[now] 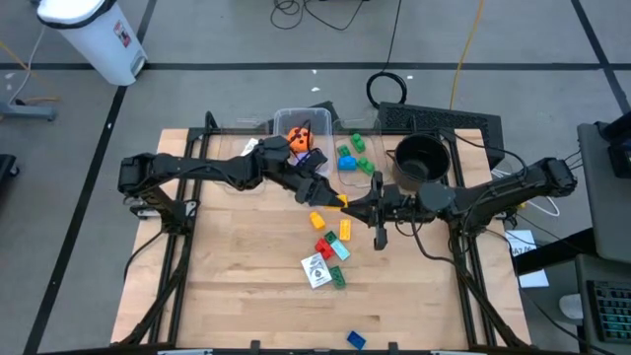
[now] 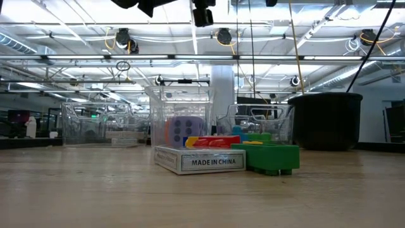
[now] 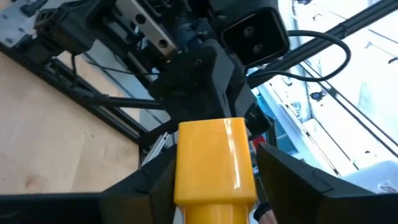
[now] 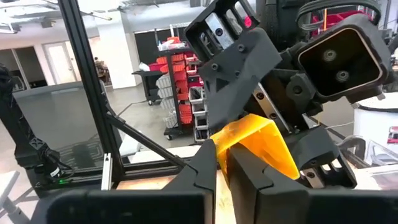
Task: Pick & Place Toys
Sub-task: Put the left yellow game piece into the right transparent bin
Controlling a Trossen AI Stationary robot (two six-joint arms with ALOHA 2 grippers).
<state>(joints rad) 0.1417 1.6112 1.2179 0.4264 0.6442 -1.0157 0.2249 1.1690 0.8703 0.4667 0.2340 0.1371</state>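
Above the table's middle we are handing over a yellow brick [image 3: 214, 163]: our right gripper [image 1: 347, 205], pressed together, is pinching its end while our left gripper [image 1: 331, 196], at ten o'clock of it, is half-spread around the brick. We judge the left should release fully before the right retreats.

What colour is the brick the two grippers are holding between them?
Yellow brick; the left wrist view shows it best.
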